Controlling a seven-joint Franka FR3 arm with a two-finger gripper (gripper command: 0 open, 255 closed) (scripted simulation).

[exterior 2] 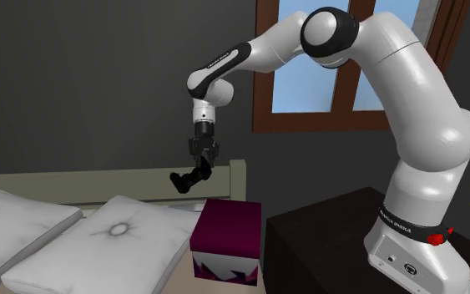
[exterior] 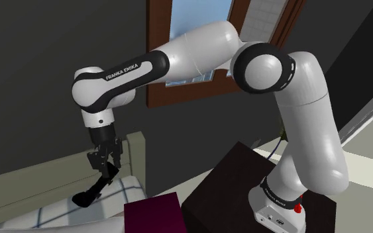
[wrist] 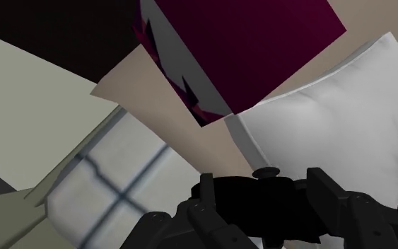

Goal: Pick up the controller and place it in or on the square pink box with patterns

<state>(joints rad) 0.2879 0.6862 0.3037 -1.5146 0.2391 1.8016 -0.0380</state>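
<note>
Claw: gripper (exterior: pixel 105 165) points down from the white arm, its black fingers closed around the controller (in the wrist view they clasp it from both sides).
Controller: black controller (exterior: pixel 92 192) hangs tilted from the fingers, in the air above the bed; in the second exterior view it shows in front of the headboard (exterior 2: pixel 99 184), just up and to that view's left of the box.
Box: cube (exterior 2: pixel 227 225) with a dark magenta top and a side patterned in white, pink and dark shapes; it sits on the bed at the edge beside the stand.
Bed: two white pillows (exterior 2: pixel 120 230) lie to the second exterior view's left of the box; white bedding with dark checked lines (exterior: pixel 46 215) lies below the controller in the shoulder view.
Stand: dark box (exterior: pixel 231 179) carrying the arm's base.
Wall: dark grey, with a brown-framed window (exterior 2: pixel 316 92) behind the arm.
</note>
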